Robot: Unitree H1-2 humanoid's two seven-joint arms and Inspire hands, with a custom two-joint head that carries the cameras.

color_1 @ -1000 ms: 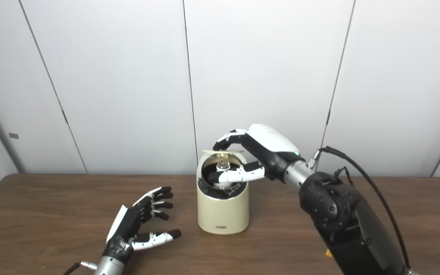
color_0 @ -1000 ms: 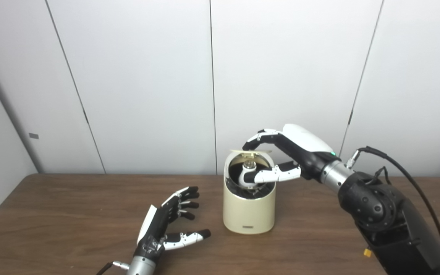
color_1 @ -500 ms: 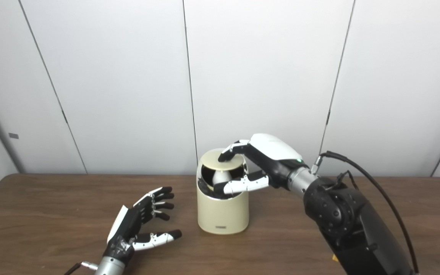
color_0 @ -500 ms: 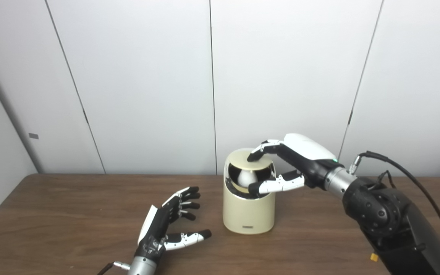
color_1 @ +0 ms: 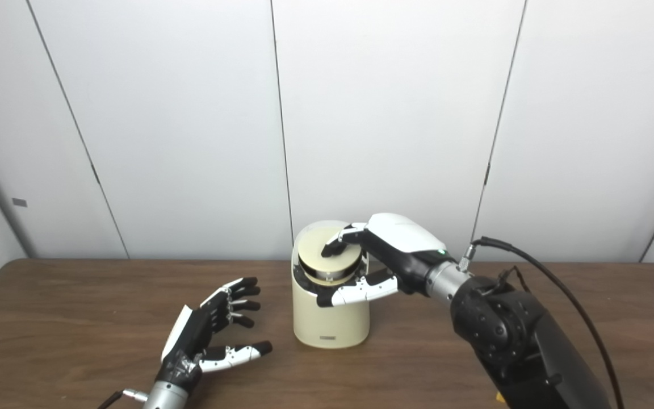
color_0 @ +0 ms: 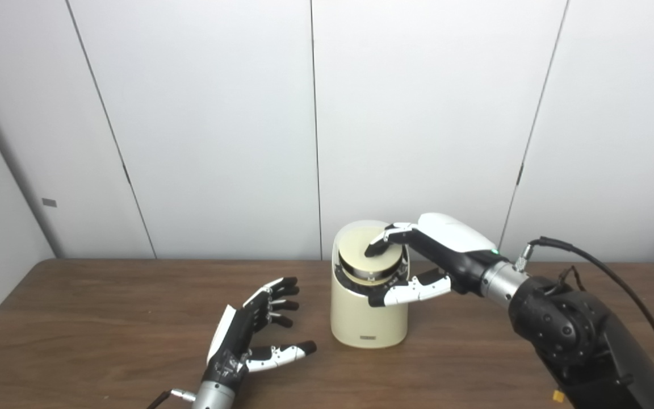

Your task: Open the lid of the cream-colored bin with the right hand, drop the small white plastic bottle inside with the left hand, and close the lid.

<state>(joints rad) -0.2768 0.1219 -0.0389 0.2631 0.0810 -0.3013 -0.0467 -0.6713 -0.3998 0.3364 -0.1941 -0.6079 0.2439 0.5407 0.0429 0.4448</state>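
Two hands are in your view, and only the right one touches anything. Your right hand's fingertips point(color_0: 376, 247) press down on the round lid point(color_0: 369, 254) of the cream-colored bin point(color_0: 369, 309), near the lid's right part. The fingers curl downward from a white-shelled palm, and the thumb point(color_0: 403, 293) reaches forward lower down, lying across the front of the bin just under its rim. Whether the thumb touches the wall cannot be told. So your right hand point(color_0: 424, 258) is partly closed, spanning the lid and rim between fingers and thumb, pushing rather than gripping.

The lid sits low in the bin's mouth, nearly flat, tilted a little toward you, with a dark band of the inner ring showing under its front edge. You cannot see the small white plastic bottle in either view; the lid covers the opening.

Your left hand point(color_1: 208, 331) hovers above the wooden table point(color_1: 77, 318), well apart from the bin and to its left. Its fingers are spread apart and slightly bent, thumb out to the side, palm turned toward the bin, and it holds nothing.

The bin stands upright on the table close to the white panelled wall point(color_0: 219, 113). A black cable point(color_1: 537, 272) arcs over your right forearm.
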